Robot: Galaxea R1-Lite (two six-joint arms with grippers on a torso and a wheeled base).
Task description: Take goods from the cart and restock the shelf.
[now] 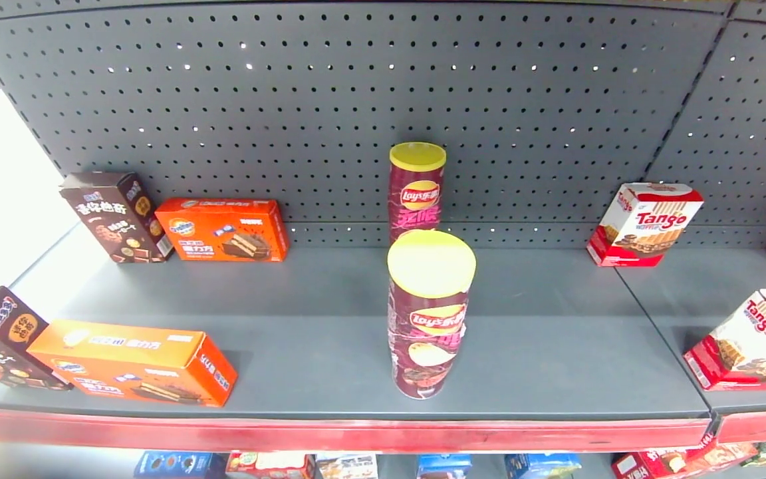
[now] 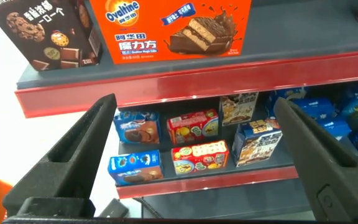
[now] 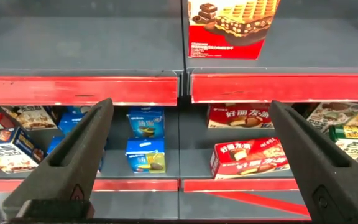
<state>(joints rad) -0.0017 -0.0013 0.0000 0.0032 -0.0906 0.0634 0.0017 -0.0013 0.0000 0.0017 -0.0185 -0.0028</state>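
Two dark red chip cans with yellow lids stand upright mid-shelf, one near the front (image 1: pixel 428 319) and one at the back (image 1: pixel 416 193). The grey shelf (image 1: pixel 556 346) has a red front edge. My left gripper (image 2: pixel 194 106) is open and holds nothing; it faces the shelf's red edge below an orange chocolate box (image 2: pixel 173 28) and a dark cookie box (image 2: pixel 45 31). My right gripper (image 3: pixel 191 107) is also open with nothing in it, facing the red shelf edge (image 3: pixel 79 90) below a red wafer box (image 3: pixel 232 25).
On the shelf's left are a front orange box (image 1: pixel 137 362), a front dark box (image 1: pixel 0 336), a back dark box (image 1: pixel 117 216) and a back orange box (image 1: pixel 227 229). Wafer boxes sit at the right back (image 1: pixel 649 223) and front (image 1: pixel 752 342). Lower shelves hold several small boxes (image 2: pixel 194 140).
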